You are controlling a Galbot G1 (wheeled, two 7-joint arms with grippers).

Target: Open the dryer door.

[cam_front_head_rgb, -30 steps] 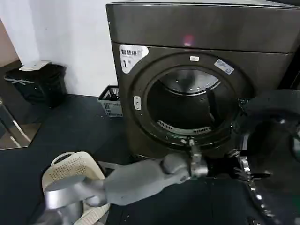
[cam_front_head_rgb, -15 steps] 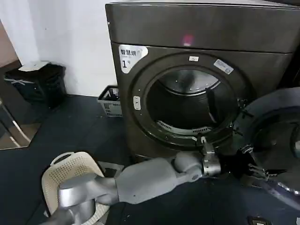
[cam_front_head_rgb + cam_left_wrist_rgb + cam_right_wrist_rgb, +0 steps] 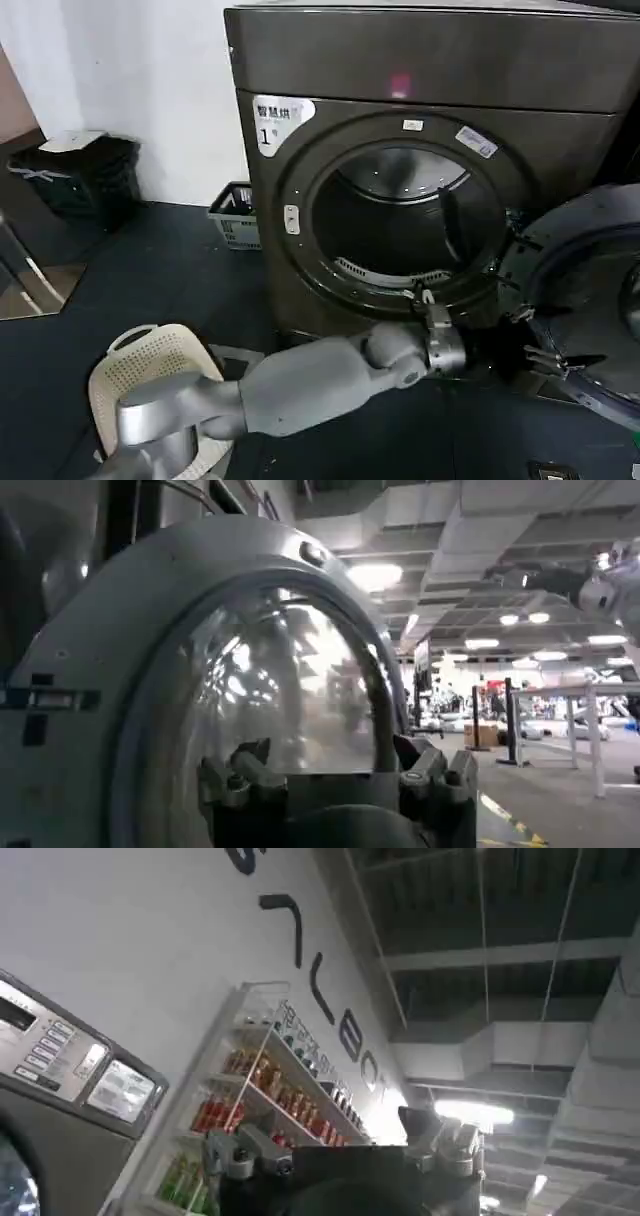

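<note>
A cream perforated laundry basket [image 3: 150,375] sat on the dark floor at far left, below the grey left arm. The big dark grey-brown metallic dryer [image 3: 420,150] gaped behind. The left gripper [image 3: 545,358], fingers [image 3: 232,780] spread, met the chrome-rimmed round dryer door [image 3: 590,290], swung wide at right. The right gripper [image 3: 340,1153] pointed up, fingers parted.

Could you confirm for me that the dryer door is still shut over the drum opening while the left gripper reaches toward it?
Not quite: the dryer door is not shut. The head view shows it swung open to the right of the dryer, leaving the drum opening uncovered. The rest holds: the left gripper is reaching at the door's edge.
</note>
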